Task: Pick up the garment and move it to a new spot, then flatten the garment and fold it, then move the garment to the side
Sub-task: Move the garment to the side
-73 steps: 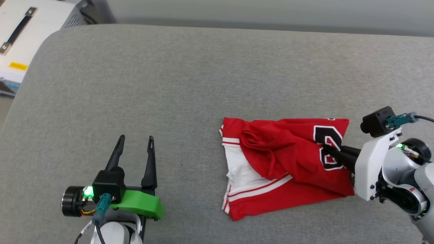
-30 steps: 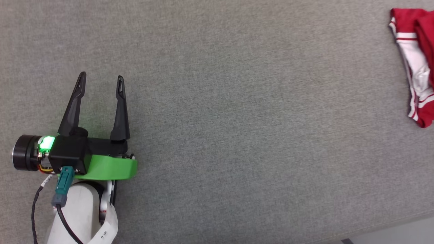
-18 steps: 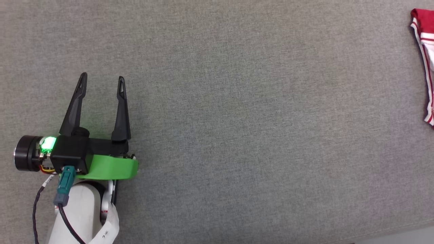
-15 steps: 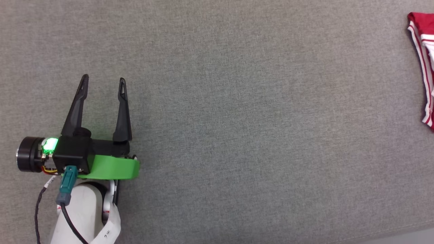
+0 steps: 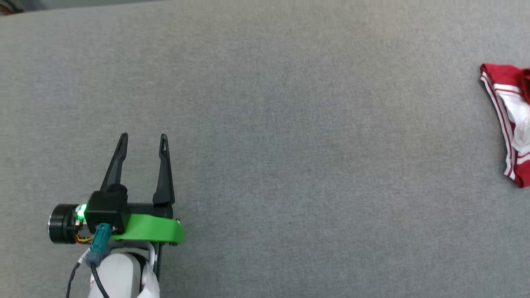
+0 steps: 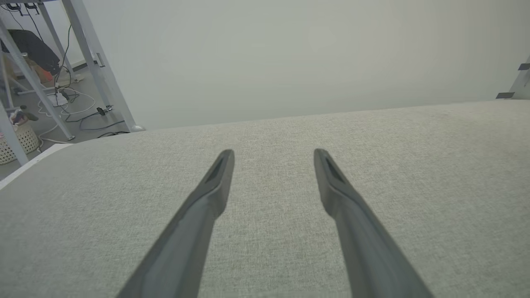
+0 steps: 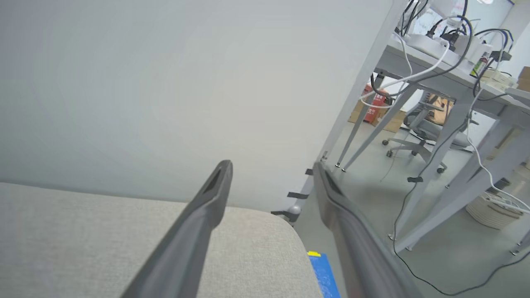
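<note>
Down at the lower left of the head view, the left end effector (image 5: 143, 135) hovers over the grey cloth-covered desk (image 5: 290, 145). Its two dark fingers are spread wide with nothing between them, and they point up that view, away from the robot. The left wrist view shows the same: the left end effector (image 6: 273, 153) is parted, with bare grey cloth (image 6: 414, 165) below it and a pale wall beyond.

In the right wrist view, the right end effector (image 7: 272, 164) is also spread wide and empty. It is aimed past a rounded corner of the desk (image 7: 83, 231) toward the pale wall, a blue patch on the floor (image 7: 325, 275) and metal-legged tables (image 7: 447, 82) hung with cables. Where it stands relative to the garment cannot be told.

The garment (image 5: 515, 111) lies on the desk at the far right edge of the head view. It is well apart from the left end effector, off to that end effector's right and somewhat further up the view, with a broad stretch of bare cloth between them. A narrow slice of it shows, cut off by the frame: red fabric at the top and bottom, white between, and red-and-white striped trim along the side facing the left end effector. That trimmed edge runs roughly up and down the view, leaning rightward toward the bottom. Its true long axis cannot be told from this slice.
</note>
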